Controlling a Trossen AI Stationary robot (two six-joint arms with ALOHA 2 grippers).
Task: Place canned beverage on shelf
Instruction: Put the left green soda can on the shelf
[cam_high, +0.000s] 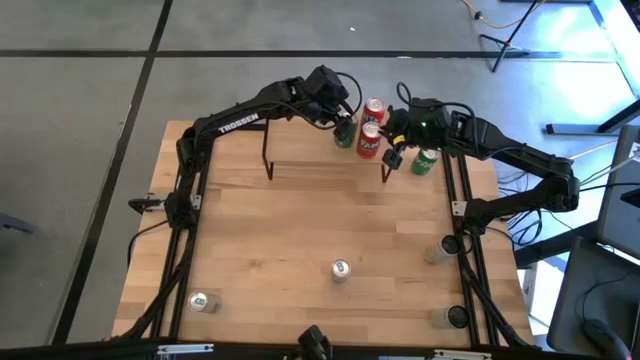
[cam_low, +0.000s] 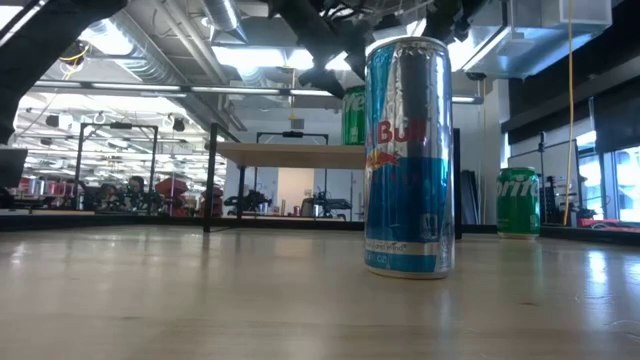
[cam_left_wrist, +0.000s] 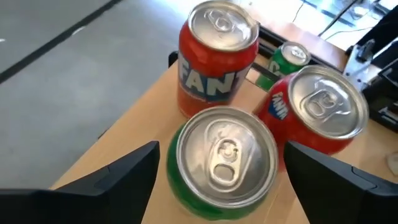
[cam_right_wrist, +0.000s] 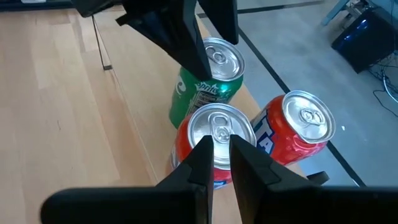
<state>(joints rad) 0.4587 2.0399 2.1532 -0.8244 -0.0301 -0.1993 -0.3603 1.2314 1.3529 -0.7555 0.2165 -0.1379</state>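
Note:
A green can stands upright on the shelf, near its right end. My left gripper is open, with one finger on each side of this can and a narrow gap at each finger. Two red Fanta cans stand on the shelf right beside the green can. My right gripper is shut and hovers just above the top of the nearer Fanta can. I see no touch there. In the high view the left gripper and the right gripper face each other over the cans.
A green Sprite can stands on the table just right of the shelf. A Red Bull can stands mid-table toward the near edge, and another can stands at the near left. The shelf's left half is bare.

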